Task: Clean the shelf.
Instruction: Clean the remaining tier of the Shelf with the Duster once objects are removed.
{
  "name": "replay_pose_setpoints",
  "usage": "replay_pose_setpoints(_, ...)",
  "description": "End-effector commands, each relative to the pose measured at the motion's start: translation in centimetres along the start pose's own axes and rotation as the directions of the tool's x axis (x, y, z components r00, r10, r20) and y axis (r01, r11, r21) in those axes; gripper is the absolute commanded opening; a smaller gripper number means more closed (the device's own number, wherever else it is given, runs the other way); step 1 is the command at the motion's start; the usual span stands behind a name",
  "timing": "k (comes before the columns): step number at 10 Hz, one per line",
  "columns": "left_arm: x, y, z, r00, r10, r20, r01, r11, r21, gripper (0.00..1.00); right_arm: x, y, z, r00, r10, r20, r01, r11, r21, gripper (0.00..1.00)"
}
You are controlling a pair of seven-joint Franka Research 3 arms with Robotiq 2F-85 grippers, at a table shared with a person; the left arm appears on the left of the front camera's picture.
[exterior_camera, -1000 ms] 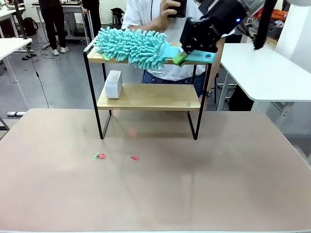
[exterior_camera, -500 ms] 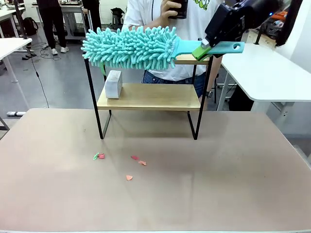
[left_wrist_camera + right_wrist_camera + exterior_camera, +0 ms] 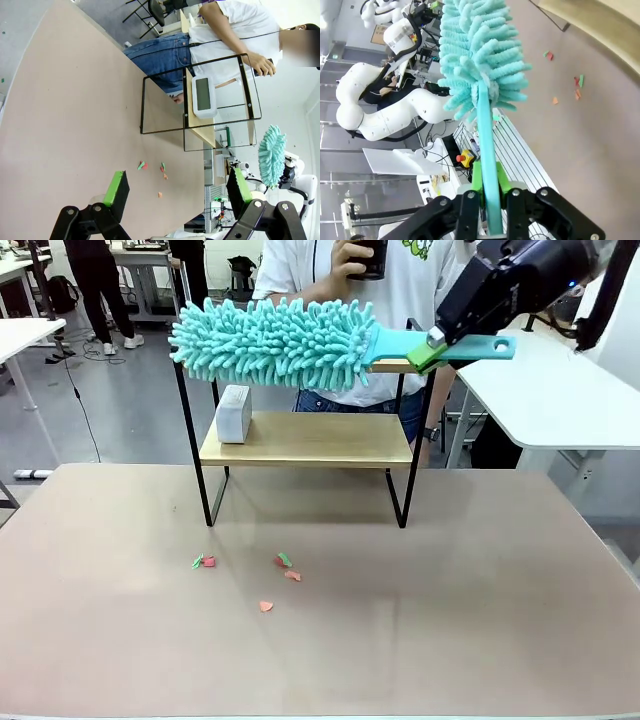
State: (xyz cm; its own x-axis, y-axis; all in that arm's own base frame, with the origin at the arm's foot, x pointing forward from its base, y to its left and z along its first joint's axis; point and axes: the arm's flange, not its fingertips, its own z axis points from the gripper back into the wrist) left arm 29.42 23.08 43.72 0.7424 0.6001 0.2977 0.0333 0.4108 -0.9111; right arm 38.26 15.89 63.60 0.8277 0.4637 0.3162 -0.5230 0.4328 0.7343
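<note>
The shelf (image 3: 320, 440) stands at the far side of the brown table, a black frame with two wooden boards. A fluffy teal duster (image 3: 270, 340) is held level in the air in front of its top board and hides most of it. My right gripper (image 3: 432, 345) is shut on the duster's flat teal handle, off the shelf's right end. In the right wrist view the handle runs up from between the shut fingers of the right gripper (image 3: 488, 187) to the duster head (image 3: 480, 55). My left gripper (image 3: 177, 187) hangs open above the table, well short of the shelf (image 3: 142, 105).
A small white clock (image 3: 233, 413) sits at the left of the lower board. Several red and green paper scraps (image 3: 285, 565) lie on the table in front of the shelf. A person (image 3: 340, 280) stands just behind it. A white table (image 3: 550, 390) is at the right.
The duster went from tilted on the top board to level and shifted right with my right gripper. More scraps have dropped onto the table.
</note>
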Motion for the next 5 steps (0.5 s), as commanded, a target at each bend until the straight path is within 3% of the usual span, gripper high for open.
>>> replay_pose_setpoints(1, -0.1, 0.1, -0.1, 1.0, -0.025, 0.008, 0.025, 1.0, -0.019, 1.0, -1.8, -0.2, 0.6, 0.999, 0.025, 0.029, -0.025, 1.0, 0.013, 0.09)
replay_pose_setpoints(3, -0.1, 0.1, -0.1, 1.0, -0.025, 0.008, 0.025, 1.0, -0.019, 1.0, -3.8, -0.7, 3.1, 0.993, -0.002, 0.116, -0.012, 0.993, 0.117, 0.09)
replay_pose_setpoints(5, -0.1, 0.1, -0.1, 1.0, -0.025, 0.008, 0.025, 1.0, -0.019, 1.0, -9.3, -1.0, 9.5, 0.949, -0.124, 0.289, 0.039, 0.959, 0.282, 0.09)
